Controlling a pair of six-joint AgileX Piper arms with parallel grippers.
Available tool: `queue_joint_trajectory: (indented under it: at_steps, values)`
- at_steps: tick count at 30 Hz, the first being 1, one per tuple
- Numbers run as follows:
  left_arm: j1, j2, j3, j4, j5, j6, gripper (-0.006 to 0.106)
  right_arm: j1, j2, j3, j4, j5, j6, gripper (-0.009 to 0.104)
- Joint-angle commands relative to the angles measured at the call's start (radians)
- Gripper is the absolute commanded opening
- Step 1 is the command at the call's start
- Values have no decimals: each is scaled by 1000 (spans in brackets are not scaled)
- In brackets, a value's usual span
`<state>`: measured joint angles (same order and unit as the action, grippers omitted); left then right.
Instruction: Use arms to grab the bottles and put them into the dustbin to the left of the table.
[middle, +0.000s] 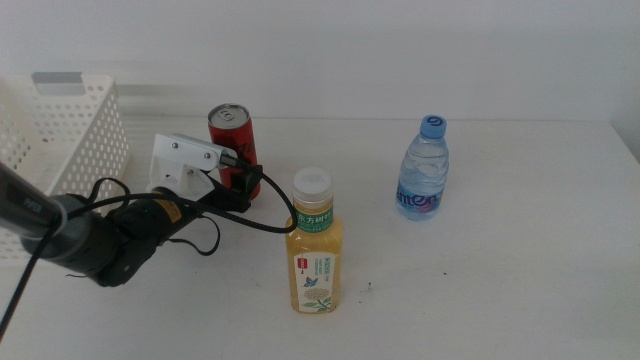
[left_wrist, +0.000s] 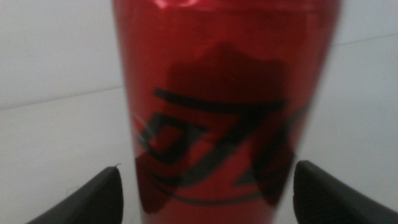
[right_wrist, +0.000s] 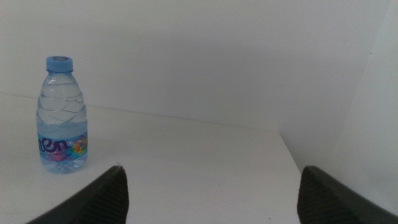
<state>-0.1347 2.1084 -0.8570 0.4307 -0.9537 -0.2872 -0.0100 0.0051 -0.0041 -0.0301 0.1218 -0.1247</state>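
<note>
left arm body: rounded black segmented arm (middle: 110, 245) with a glossy dark shell and an amber-brown band near the wrist
wrist housing: boxy white plastic housing (middle: 185, 157) with small dark screw holes on its face
cable: thin black cable (middle: 245, 218) looping loosely beside the arm
left gripper (middle: 243, 180): black, blocky; in the left wrist view two dark matte jaw tips with rounded edges
right gripper (right_wrist: 211, 193): two dark matte wedge-shaped jaws with rounded upper corners
</note>
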Motion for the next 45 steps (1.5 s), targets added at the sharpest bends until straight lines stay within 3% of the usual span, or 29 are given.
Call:
queue_joint_trajectory:
  at_steps: [1,11,14,17,22,26,30,33,37,40,45]
  values:
    - [-6,15,-26,-31,6,-9,94,-8,-5,4,-9,-12,-6,83]
    - [-6,69,-105,-29,13,-58,93,-8,-5,4,-9,-12,-6,83]
    - [-6,69,-112,-29,32,-57,87,-8,-5,4,-9,-12,-6,83]
    - [-6,69,-112,-31,42,-62,70,-8,-5,4,-9,-12,-6,83]
    - [-6,19,-66,17,15,-88,26,-8,-5,4,-9,-12,-6,83]
    - [-6,-121,23,3,59,-79,8,-8,-5,4,-9,-12,-6,83]
    - [-9,-329,109,-2,201,-99,6,-8,-5,4,-9,-12,-6,83]
    - [-38,-516,112,1,457,-184,6,-8,-5,4,-9,-12,-6,83]
    - [-84,-713,80,-62,806,-271,6,-8,-5,4,-9,-12,-6,83]
    - [-85,-799,57,-122,927,-271,6,-8,-5,4,-9,-12,-6,83]
    - [-85,-897,-5,-122,1142,-228,6,-8,-5,4,-9,-12,-6,83]
